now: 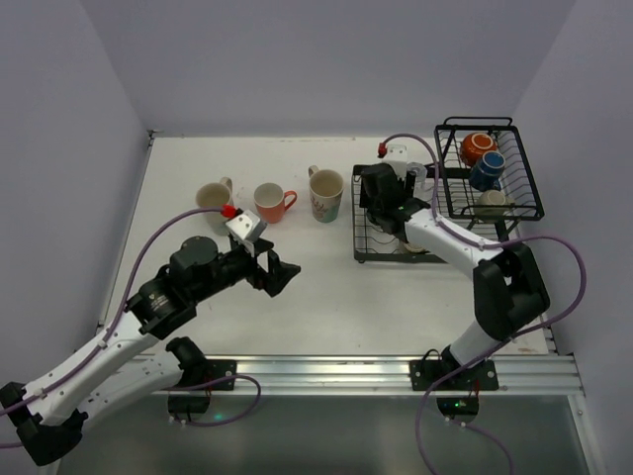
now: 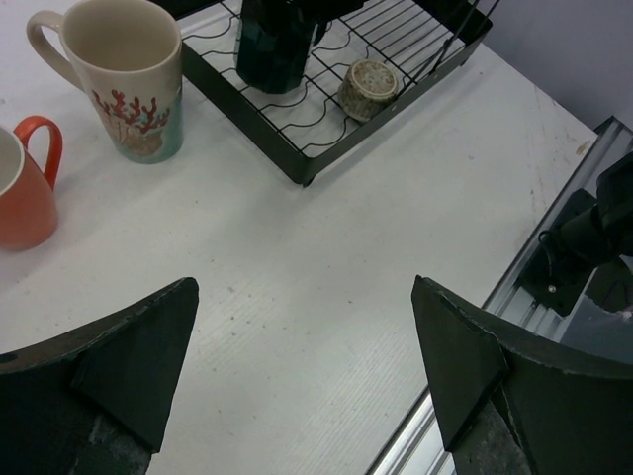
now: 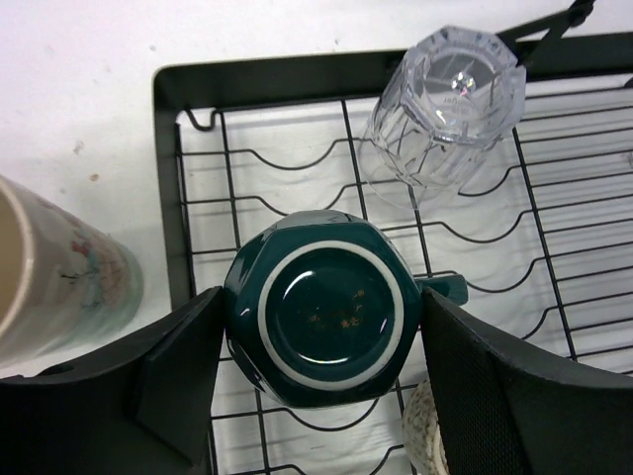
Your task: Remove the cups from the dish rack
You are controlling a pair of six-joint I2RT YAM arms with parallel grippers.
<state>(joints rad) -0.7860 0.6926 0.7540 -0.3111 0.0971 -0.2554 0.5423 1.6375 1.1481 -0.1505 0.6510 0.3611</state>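
The black wire dish rack has a flat tray [image 1: 368, 255] and a raised basket [image 1: 524, 168]. My right gripper [image 3: 321, 297] is down over the tray. Its fingers press both sides of an upside-down dark teal cup [image 3: 326, 322] that is lifted off the wires. A clear glass [image 3: 445, 104] and a speckled beige cup [image 3: 423, 445] stand beside it. The basket holds an orange-red cup [image 1: 478, 146], a blue cup [image 1: 487, 170] and a beige cup [image 1: 493, 201]. A cream mug [image 1: 213, 195], an orange-red mug [image 1: 269, 202] and a patterned cream mug [image 1: 326, 193] stand on the table. My left gripper [image 1: 279, 272] is open and empty.
The left wrist view shows the tray corner [image 2: 297, 168] and the patterned mug [image 2: 129, 89] ahead of the open fingers [image 2: 148, 356]. The metal rail [image 1: 396, 371] runs along the table's near edge. Grey walls close in the left, back and right.
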